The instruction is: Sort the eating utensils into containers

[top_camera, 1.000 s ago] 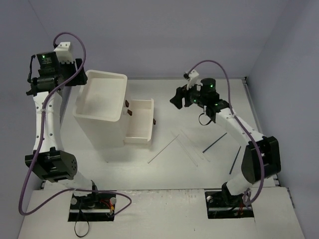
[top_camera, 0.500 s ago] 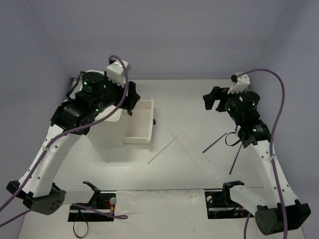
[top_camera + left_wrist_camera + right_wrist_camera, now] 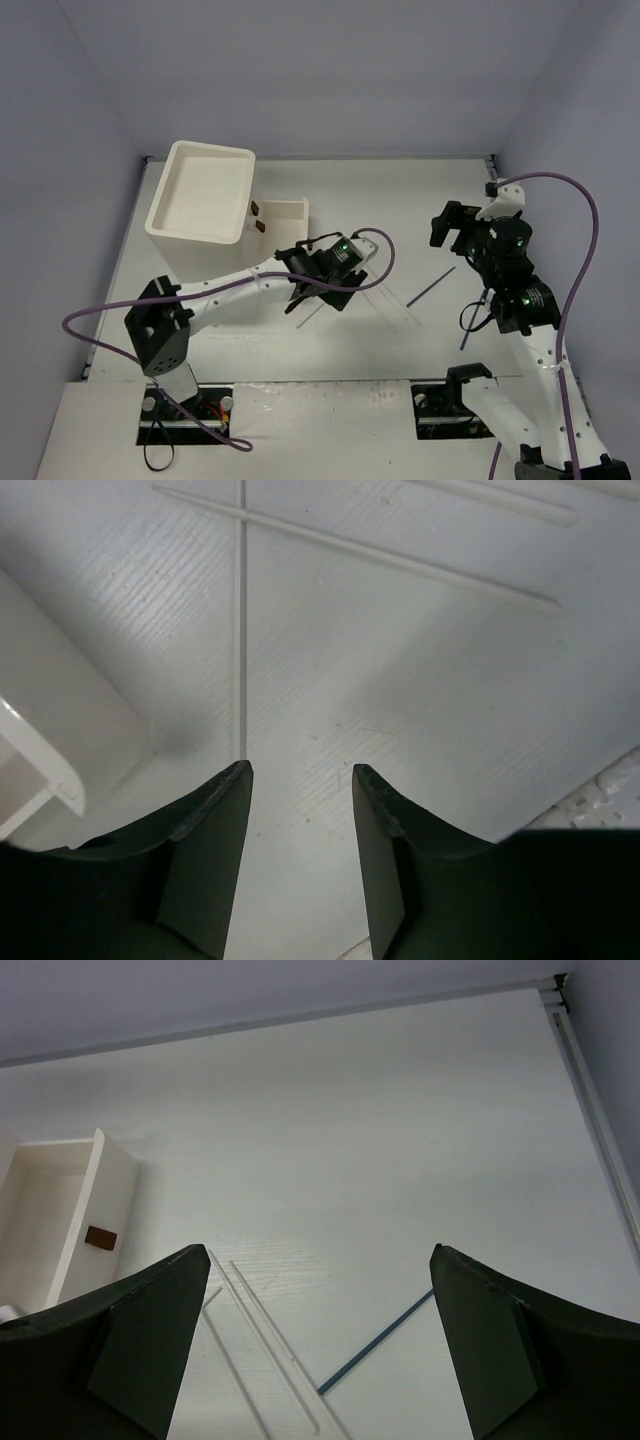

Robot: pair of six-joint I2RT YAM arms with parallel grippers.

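Observation:
Several thin chopsticks lie on the table. Clear-white ones [image 3: 392, 300] and a grey one [image 3: 312, 317] are in the middle. A dark blue one [image 3: 432, 285] and another dark one [image 3: 470, 326] are to the right. My left gripper [image 3: 302, 287] is open and empty, low over the table beside the open drawer [image 3: 285, 215]. Its wrist view shows clear chopsticks [image 3: 243, 620] ahead of the open gripper [image 3: 300, 770]. My right gripper [image 3: 452, 225] is open wide and empty, raised at the right. Its wrist view shows the blue chopstick [image 3: 375, 1345] and clear ones [image 3: 270, 1345] below the gripper [image 3: 320, 1250].
The white cabinet [image 3: 200, 195] with a rimmed top stands at the back left. Its drawers carry brown knobs [image 3: 262, 226]. One drawer also shows in the right wrist view [image 3: 60, 1220]. A drawer corner [image 3: 50, 730] is close at the left of my left gripper.
My left arm has swung from the cabinet down to the middle of the table by the chopsticks. My right arm has pulled back to the right and up.

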